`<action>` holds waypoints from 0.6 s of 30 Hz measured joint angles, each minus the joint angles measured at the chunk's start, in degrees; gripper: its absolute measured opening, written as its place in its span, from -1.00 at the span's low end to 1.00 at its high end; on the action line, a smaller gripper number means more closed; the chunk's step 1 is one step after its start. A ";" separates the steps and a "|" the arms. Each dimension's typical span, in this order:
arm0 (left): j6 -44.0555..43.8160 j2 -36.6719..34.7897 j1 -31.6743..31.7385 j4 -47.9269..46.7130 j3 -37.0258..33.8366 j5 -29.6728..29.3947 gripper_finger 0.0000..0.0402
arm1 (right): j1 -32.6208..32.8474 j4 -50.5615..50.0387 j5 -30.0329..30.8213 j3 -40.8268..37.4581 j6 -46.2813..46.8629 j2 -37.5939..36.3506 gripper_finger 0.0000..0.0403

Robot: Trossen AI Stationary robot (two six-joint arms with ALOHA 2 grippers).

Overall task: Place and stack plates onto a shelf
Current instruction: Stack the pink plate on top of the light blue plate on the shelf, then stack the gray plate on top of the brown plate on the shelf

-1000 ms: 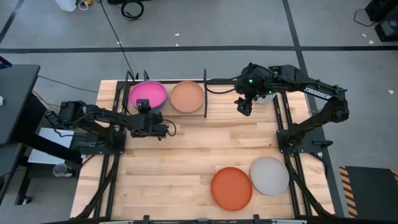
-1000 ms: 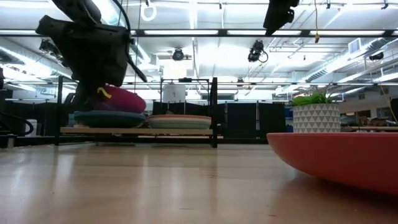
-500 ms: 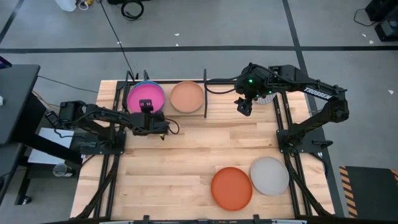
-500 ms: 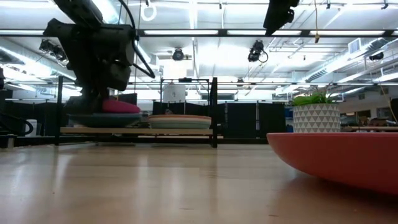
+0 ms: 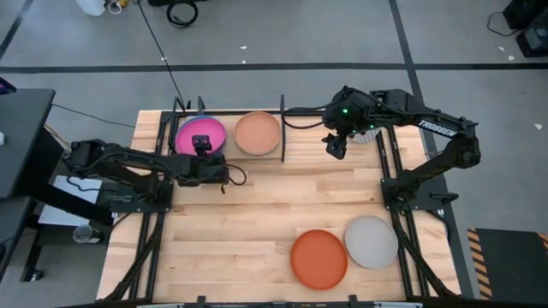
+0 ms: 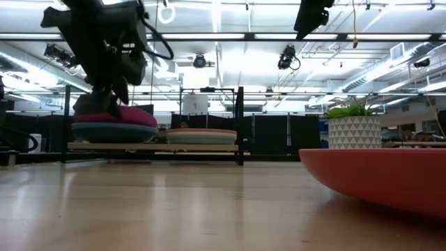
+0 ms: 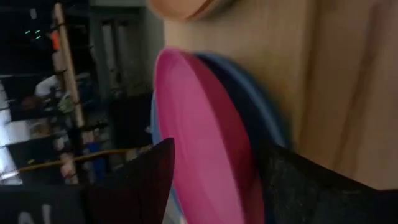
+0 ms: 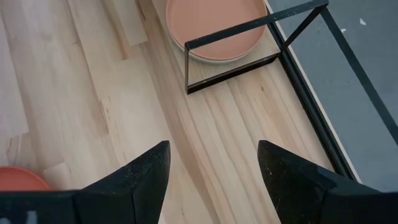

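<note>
The magenta plate [image 5: 199, 133] lies on top of a dark teal plate [image 6: 115, 131] in the left bay of the black shelf [image 6: 240, 125]. My left gripper [image 5: 204, 147] is open at the plate's near rim, one finger on each side of it [image 7: 214, 186]. A peach plate [image 5: 258, 133] lies on a cream one in the right bay. An orange plate [image 5: 318, 258] and a grey plate [image 5: 372, 241] lie on the table at the near right. My right gripper [image 5: 336, 147] hangs open and empty, high above the table right of the shelf. My left gripper comes at the magenta plate's near rim [image 7: 186, 155] from the near side, slanting down, with the rim between its open fingers. I cannot tell whether a finger touches the plate. The plate rests on the teal one.
A small potted plant [image 6: 354, 129] stands at the far right, partly under the right arm. The shelf's posts and rails [image 8: 249, 25] stand along the far edge. Bare wood [image 5: 248, 222] lies between the shelf and the two loose plates.
The magenta plate was tilted up over the left bay and has come down to lie nearly flat on the teal plate, shifting slightly toward the table's left. My left gripper opened wider while its fingers stayed at the rim.
</note>
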 joint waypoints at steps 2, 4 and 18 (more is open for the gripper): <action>0.06 -0.91 -0.61 0.29 0.89 2.57 0.12 | 0.00 0.36 0.02 0.00 0.00 0.00 0.23; -0.07 -1.61 -1.36 0.97 1.93 5.57 0.10 | 0.00 0.43 0.02 0.00 -0.01 0.00 0.23; -12.64 -4.97 -2.70 -1.12 4.89 31.02 0.05 | 0.40 0.15 -0.40 -0.02 0.00 0.00 0.23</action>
